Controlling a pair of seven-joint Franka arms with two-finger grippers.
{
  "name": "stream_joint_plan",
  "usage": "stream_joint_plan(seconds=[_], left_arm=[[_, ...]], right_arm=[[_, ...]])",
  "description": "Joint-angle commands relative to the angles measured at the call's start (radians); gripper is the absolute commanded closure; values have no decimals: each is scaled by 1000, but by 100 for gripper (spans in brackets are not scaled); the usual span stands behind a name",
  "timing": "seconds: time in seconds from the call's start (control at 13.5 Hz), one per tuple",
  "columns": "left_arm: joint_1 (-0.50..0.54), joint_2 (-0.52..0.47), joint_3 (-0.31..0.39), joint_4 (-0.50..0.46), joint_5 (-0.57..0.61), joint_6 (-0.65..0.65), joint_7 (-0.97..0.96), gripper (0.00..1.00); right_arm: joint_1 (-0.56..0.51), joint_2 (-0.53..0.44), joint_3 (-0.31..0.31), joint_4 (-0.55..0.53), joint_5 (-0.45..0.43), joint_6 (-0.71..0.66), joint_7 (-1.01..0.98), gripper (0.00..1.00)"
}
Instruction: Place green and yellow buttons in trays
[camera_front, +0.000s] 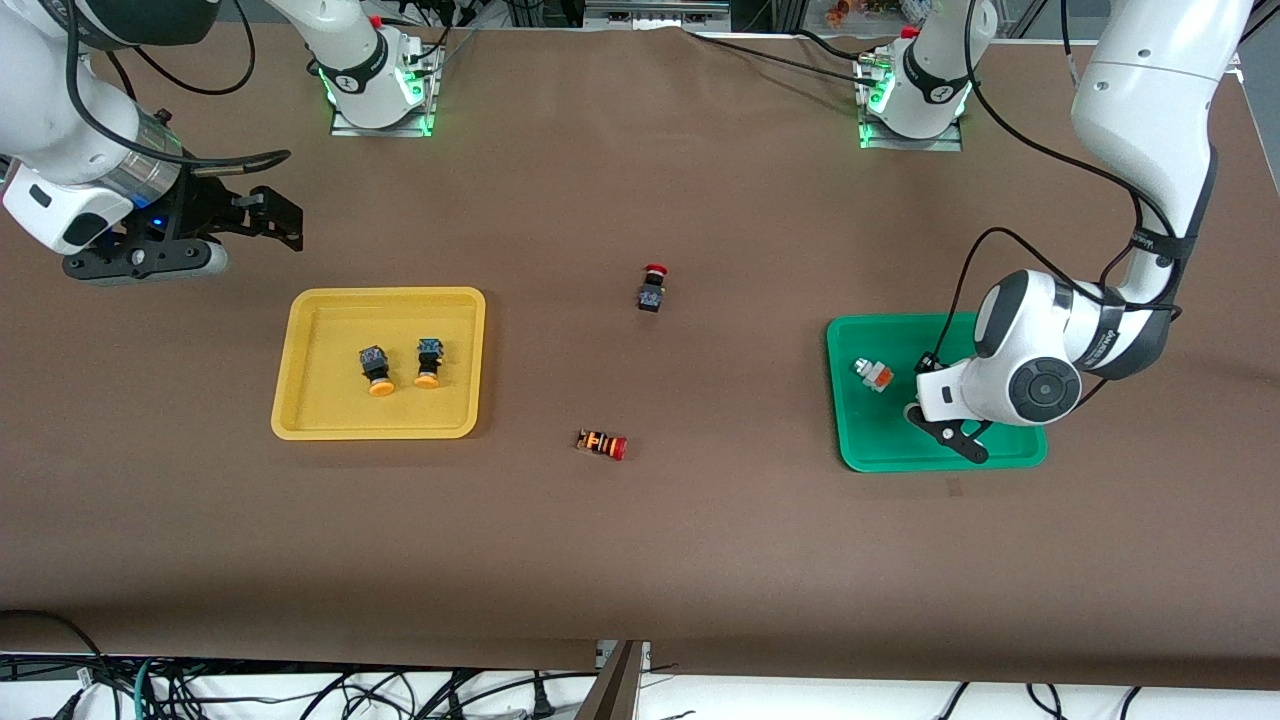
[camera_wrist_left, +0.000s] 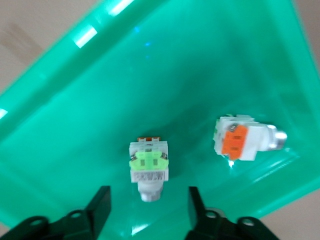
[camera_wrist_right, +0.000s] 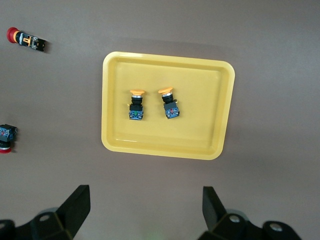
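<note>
A: Where do the 4 buttons sit?

B: 2 black-bodied yellow-capped buttons, one (camera_front: 376, 369) and its twin (camera_front: 430, 361), lie side by side, apart, inside the yellow tray (camera_front: 300, 420) toward the right arm's end of the counter (camera_front: 640, 560). The green-faced button (camera_wrist_left: 148, 169) and the orange-faced button (camera_front: 873, 374) lie in the green tray (camera_front: 870, 455) toward the left arm's end, near each other but not touching.

A: And the left end effector?

B: The left end effector (camera_wrist_left: 148, 212) hangs low over the green tray with its fingers spread, gripping nothing. In the left wrist view the green-faced button lies between the 2 fingertips, touching neither one. In the front view the arm's wrist hides that button.

A: The right one?

B: The right end effector (camera_front: 285, 218) is up over bare counter, above the yellow tray's edge that lies farther from the front camera, and it waits there. Its fingers are wide apart and empty; the right wrist view looks down on the whole yellow tray.

A: Anything else out there?

B: 2 red-capped buttons lie on the counter between the trays: a black-bodied one (camera_front: 652, 288) farther from the front camera, and an orange-striped one (camera_front: 602, 444) nearer to it.
</note>
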Motion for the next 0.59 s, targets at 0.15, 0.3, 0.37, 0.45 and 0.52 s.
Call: stream_joint_plan(seconds=[0.15, 0.3, 0.37, 0.45, 0.52], left_arm=[[-11, -172, -21, 153, 7, -206, -16, 0], [-3, -218, -19, 210, 7, -258, -14, 0], [3, -241, -16, 248, 1, -308, -8, 0], [21, -264, -16, 294, -33, -362, -10, 0], [29, -278, -12, 345, -68, -406, -16, 0]], right_arm=[[-2, 6, 0, 22, -9, -7, 33, 1], [-2, 3, 0, 22, -7, 0, 33, 1], [-2, 2, -2, 22, -7, 2, 33, 1], [-2, 2, -3, 22, -6, 6, 33, 1], [-2, 2, -3, 21, -6, 17, 33, 1]])
